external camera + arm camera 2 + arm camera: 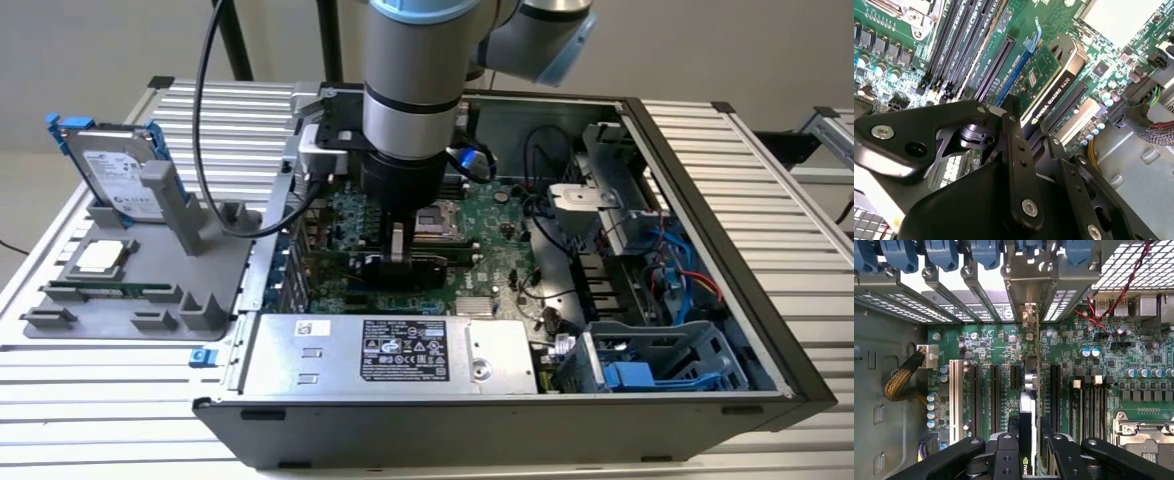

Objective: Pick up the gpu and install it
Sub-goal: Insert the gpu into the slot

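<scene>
The gpu (424, 268), a green card with a black cooler, stands on edge over the motherboard (505, 262) inside the open computer case (694, 130). My gripper (396, 252) reaches straight down from the arm and is shut on the card's upper edge. In the second wrist view the gpu (1050, 82) shows its green face and black cooler beyond the fingers (1015, 150), alongside a long black slot (995, 67). In the first wrist view the gpu (1027, 407) is edge-on between the two fingers, in line with its silver bracket (1030, 287) at the case's rear openings.
A grey stand (140, 310) at the exterior view's left holds a silver hard drive (118, 170), a square chip (102, 257) and a memory stick (114, 290). The power supply (387, 350), blue drive cage (654, 365) and loose cables (667, 260) crowd the case.
</scene>
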Controlling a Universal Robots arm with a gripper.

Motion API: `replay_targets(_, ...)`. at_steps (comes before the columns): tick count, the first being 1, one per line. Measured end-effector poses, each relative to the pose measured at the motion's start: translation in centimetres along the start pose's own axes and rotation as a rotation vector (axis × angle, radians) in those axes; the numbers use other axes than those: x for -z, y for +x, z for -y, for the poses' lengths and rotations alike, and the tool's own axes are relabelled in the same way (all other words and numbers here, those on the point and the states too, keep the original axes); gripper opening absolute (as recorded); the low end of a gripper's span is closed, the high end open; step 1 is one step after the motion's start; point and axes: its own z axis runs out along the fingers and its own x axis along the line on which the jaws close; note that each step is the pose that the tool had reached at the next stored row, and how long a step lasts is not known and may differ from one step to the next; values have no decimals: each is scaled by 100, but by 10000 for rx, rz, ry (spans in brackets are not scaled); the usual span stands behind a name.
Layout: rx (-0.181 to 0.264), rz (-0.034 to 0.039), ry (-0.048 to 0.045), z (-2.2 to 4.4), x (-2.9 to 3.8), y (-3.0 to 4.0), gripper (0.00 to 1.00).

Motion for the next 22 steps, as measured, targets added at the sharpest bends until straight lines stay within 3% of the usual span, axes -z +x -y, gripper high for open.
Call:
replay_targets(3,1,-3,-3,3,-47,-2,0)
replay_targets(15,-3,0,-2,2,-61,-3,0)
replay_targets(16,-4,16,2,3,-66,-5,100)
replay_targets(22,-2,3,0,3,-67,-3,100)
